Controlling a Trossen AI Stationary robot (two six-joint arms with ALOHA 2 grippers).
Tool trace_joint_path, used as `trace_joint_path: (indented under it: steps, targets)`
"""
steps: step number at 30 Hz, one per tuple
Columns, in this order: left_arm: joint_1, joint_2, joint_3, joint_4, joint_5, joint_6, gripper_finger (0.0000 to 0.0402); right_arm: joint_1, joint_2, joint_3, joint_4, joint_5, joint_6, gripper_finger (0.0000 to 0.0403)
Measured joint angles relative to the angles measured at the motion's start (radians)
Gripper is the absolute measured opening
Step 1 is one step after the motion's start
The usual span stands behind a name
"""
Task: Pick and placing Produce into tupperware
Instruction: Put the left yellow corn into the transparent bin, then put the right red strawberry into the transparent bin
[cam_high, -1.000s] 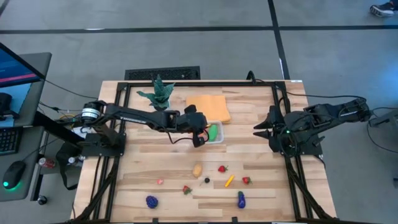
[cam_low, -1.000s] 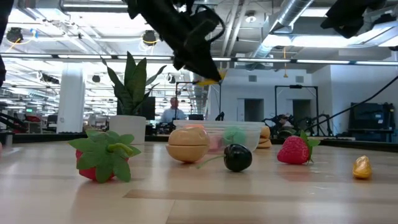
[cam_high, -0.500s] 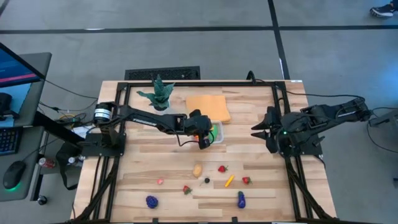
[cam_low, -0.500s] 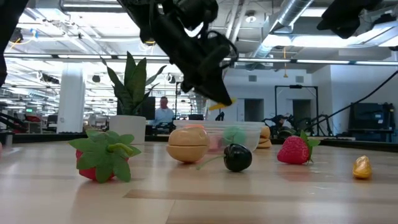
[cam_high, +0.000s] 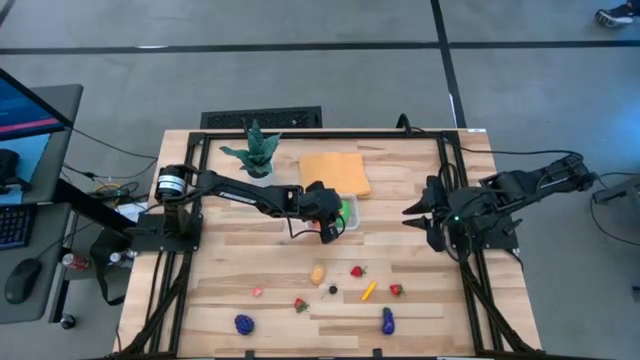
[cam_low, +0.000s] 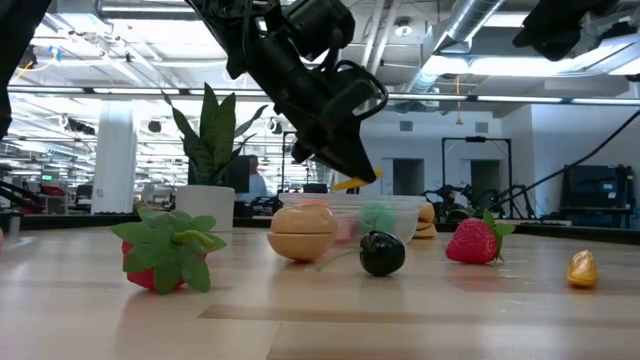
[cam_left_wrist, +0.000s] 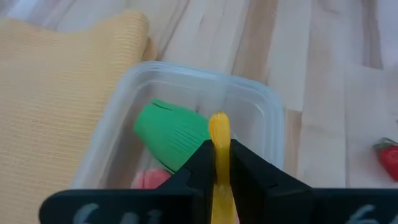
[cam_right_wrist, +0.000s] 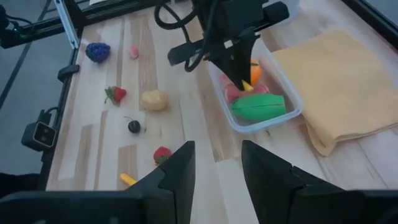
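Left tool (cam_left_wrist: 219, 163) has dropped lower and moved further over the container (cam_left_wrist: 261, 106) since a second ago. Its fingers are clamped tight on a slim, smooth yellow piece (cam_left_wrist: 218, 134), held just above the container's open top. Below it, inside the clear round-cornered plastic box: a ribbed green piece (cam_left_wrist: 171, 130) and a pink one (cam_left_wrist: 149, 180). Woven orange cloth (cam_left_wrist: 56, 87) lies just beside the box. Right tool (cam_right_wrist: 216, 163) waits well apart, part open, holding nothing. Other toy produce (cam_high: 317, 272) sits scattered on the wooden worktop (cam_high: 420, 180).
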Motion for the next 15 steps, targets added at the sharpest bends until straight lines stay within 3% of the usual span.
trace_joint_path:
  steps: [15]
  targets:
    - [0.000, -0.009, 0.000, -0.005, 0.079, -0.005, 0.0132, 0.000, 0.000, 0.000, 0.006, -0.003, 0.006, 0.0123]
